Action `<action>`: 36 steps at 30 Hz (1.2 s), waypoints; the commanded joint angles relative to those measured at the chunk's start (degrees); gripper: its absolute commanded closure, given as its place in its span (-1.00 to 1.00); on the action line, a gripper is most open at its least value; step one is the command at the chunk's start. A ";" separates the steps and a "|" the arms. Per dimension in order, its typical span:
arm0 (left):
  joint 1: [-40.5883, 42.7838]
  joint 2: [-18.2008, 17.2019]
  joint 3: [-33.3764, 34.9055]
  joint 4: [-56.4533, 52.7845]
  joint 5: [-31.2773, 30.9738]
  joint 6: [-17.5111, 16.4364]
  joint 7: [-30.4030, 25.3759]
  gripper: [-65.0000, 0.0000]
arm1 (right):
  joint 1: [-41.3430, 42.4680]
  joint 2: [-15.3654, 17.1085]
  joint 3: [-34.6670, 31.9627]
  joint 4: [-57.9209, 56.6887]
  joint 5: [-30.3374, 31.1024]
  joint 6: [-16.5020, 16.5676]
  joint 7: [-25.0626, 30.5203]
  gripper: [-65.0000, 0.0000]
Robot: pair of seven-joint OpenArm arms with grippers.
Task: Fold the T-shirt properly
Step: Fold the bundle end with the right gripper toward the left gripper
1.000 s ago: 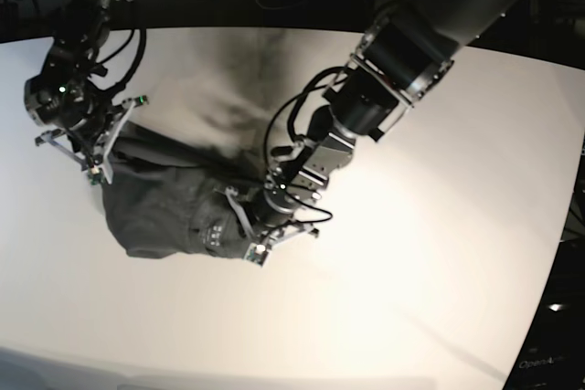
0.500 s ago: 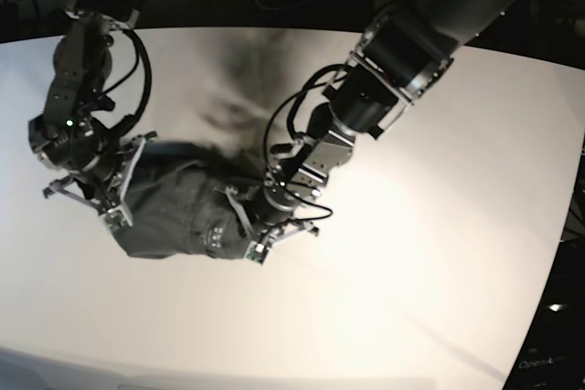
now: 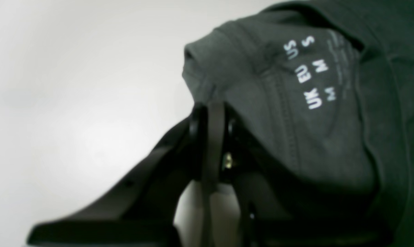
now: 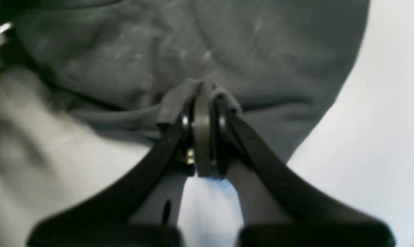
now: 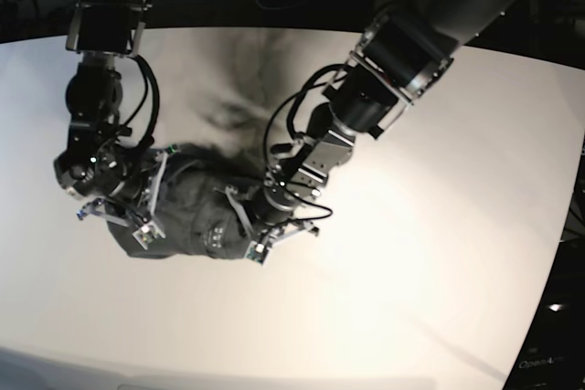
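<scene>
Right gripper [image 5: 137, 216]: stood at centre left of the base view, over the left end of the cloth. In the right wrist view its jaws were clamped together on a pinched ridge of fabric at frame centre.
T-shirt [image 5: 187, 212]: lay bunched in a dark grey heap on the table, left of centre in the base view, between the two grippers. Wrinkled, partly gathered, not flat.
Neck label [image 3: 310, 73]: white printed size letters, in the upper right of the left wrist view, on the inner face of the collar area.
Left gripper [image 5: 260, 235]: sat at the right end of the heap, just left of centre in the base view. In the left wrist view its jaws were pressed together at an edge of the cloth near the label.
Table [image 5: 430, 253]: white surface; bare across the right half of the base view.
Containers: none visible in any view.
</scene>
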 commanded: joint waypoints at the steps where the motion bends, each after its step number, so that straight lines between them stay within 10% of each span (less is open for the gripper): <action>1: 0.00 0.07 0.02 -0.29 0.28 0.33 4.41 0.92 | 2.28 0.93 -0.82 0.94 0.47 -0.05 1.97 0.95; 14: 0.00 0.07 0.02 -0.29 0.28 0.33 4.41 0.92 | 5.27 4.10 -3.90 0.76 0.47 -0.05 2.58 0.95; 28: 0.00 0.07 0.02 -0.29 0.28 0.33 4.41 0.92 | 3.77 5.33 -7.50 -5.04 0.47 -0.05 7.68 -0.07; 36: 0.00 0.07 0.02 -0.29 0.28 0.33 4.41 0.92 | 6.23 6.74 -9.87 -5.04 0.47 -0.05 7.77 -0.09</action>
